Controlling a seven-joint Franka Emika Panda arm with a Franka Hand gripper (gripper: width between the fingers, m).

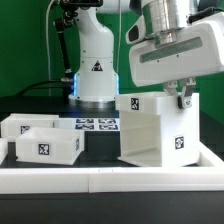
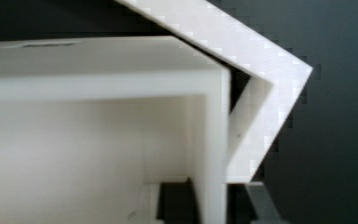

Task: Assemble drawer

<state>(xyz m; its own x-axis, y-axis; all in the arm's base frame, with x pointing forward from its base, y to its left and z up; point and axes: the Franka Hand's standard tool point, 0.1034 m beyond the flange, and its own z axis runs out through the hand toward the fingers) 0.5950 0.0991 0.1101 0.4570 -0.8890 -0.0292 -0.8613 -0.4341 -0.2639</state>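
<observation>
The drawer's tall shell [image 1: 155, 135] stood upright on the worktop [image 1: 100, 152] toward the exterior view's right, turned a little askew to the low border rail [image 1: 100, 181] in front of it and close to it without clearly touching. The 2 shallow trays [image 1: 45, 147] lay well apart from it on the exterior view's left, side by side and not inserted, with the marker board [image 1: 98, 124] lying flat behind the gap between them and the shell. The end effector [image 1: 183, 98] sat at the shell's upper near edge. In the wrist view its dark fingers [image 2: 176, 205] straddled 1 thin wall of the shell, and it seemed clenched on that wall, though only the fingertips showed at the frame's edge, so the firmness of the hold was unclear. The risks came from that hold. A pinch on 1 thin wall, high up and off-centre, could let the shell swing or slip once lifted or dragged. Pushed toward the rail while askew, 1 corner could catch and pivot the shell further or tip it. A wide sweep toward the trays could knock them out of line, and the shell's opening would then face them poorly for sliding them in.
</observation>
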